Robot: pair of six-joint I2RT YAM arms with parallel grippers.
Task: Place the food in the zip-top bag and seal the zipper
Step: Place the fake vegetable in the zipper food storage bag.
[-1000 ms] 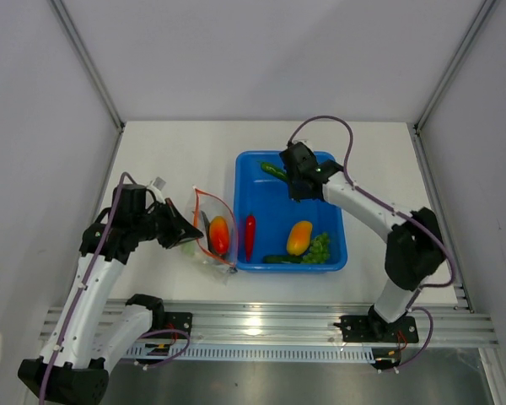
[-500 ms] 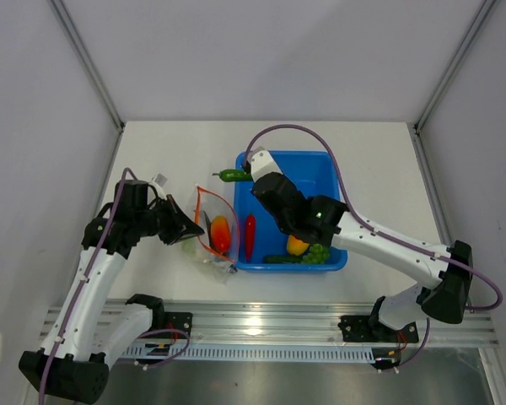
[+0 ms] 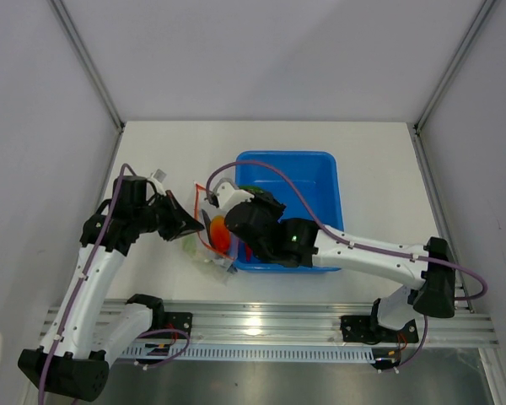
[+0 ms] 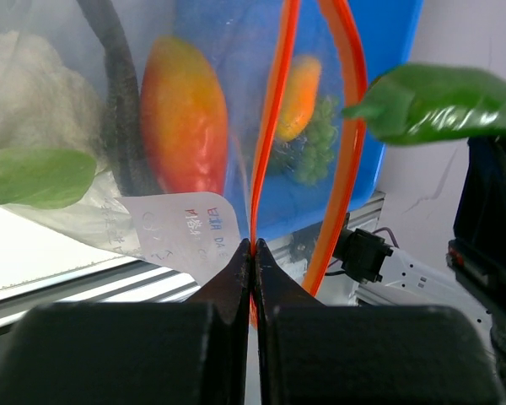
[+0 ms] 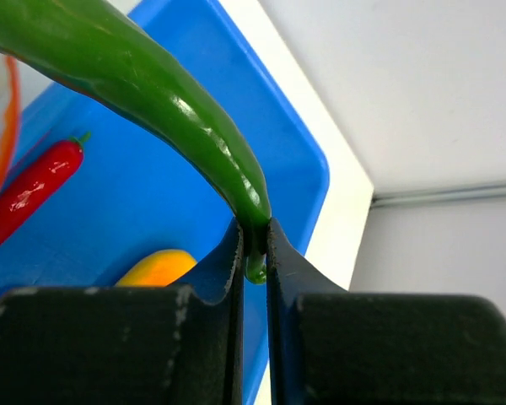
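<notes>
The clear zip-top bag (image 3: 204,250) lies left of the blue tub (image 3: 320,169). My left gripper (image 3: 191,226) is shut on its red-orange zipper (image 4: 268,126) and holds the mouth open. Inside the bag are an orange-red fruit (image 4: 181,118), white cauliflower (image 4: 34,84) and a dark grey fish (image 4: 118,110). My right gripper (image 3: 229,205) is shut on the tip of the long green vegetable (image 5: 152,76) and holds it in the air by the bag's mouth; the vegetable also shows in the left wrist view (image 4: 438,101). A red chili (image 5: 29,190) and an orange-yellow fruit (image 5: 156,266) lie in the tub.
Green grapes (image 4: 316,148) show in the tub through the bag. The right arm (image 3: 354,253) stretches across the tub's near half. A white wall post and the table's right edge (image 5: 354,194) lie beyond the tub. The aluminium rail (image 3: 261,325) runs along the near edge.
My right arm lifted the green vegetable from the tub's back and swung it left to the bag's mouth. My left gripper kept hold of the zipper and stayed put.
</notes>
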